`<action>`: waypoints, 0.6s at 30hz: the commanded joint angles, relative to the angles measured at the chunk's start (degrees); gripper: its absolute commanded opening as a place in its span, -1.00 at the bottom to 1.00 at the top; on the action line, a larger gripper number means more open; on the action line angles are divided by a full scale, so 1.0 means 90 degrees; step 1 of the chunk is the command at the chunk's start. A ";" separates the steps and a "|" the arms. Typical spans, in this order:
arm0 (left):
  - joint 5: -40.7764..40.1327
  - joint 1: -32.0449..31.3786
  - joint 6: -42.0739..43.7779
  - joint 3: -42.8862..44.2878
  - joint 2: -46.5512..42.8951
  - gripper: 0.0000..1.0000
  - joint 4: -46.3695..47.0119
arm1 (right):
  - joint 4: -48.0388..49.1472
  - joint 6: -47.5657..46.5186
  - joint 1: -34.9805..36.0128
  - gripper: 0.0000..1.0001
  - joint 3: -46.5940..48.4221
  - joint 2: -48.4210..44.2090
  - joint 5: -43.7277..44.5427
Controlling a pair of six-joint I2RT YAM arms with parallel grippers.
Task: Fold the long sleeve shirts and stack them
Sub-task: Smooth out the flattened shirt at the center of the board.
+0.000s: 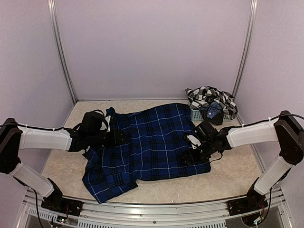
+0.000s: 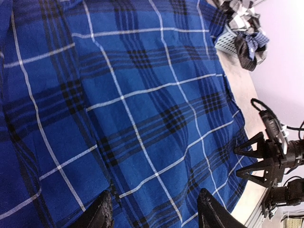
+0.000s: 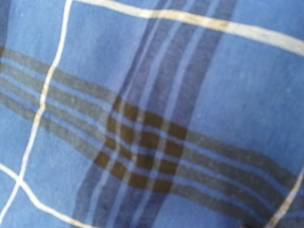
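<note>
On table (image 1: 61, 166), wrinkled navy plaid shirt (image 1: 152, 137); left jaws apart, right jaws apart.

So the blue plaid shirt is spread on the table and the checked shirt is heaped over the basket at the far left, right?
Not left: the top view shows the checked shirt heaped over the basket at the far right. The blue plaid shirt is spread on the table.

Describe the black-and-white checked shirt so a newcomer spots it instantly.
Go to the far right corner of the table, where a small mesh basket stands. The checked shirt is heaped crumpled on it. Unlike the blue plaid shirt spread out mid-table, it is black-and-white.
</note>
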 commanded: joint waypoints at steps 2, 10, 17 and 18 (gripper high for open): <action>-0.0825 -0.0078 0.0193 -0.0238 -0.1131 0.23 -0.0550 | 0.0070 0.0027 0.0071 0.49 -0.0053 -0.0052 -0.0024; -0.2213 0.0282 0.0054 -0.0728 -0.2135 0.31 -0.1910 | 0.0132 -0.0011 0.0101 0.49 -0.0004 0.0049 -0.0072; -0.1771 0.0551 0.0076 -0.1016 -0.1646 0.10 -0.1650 | 0.0130 -0.0031 0.0122 0.49 0.0006 0.0054 -0.0082; -0.1708 0.0551 0.0086 -0.1029 -0.1542 0.04 -0.1581 | 0.0131 -0.0026 0.0118 0.48 -0.0006 0.0042 -0.0077</action>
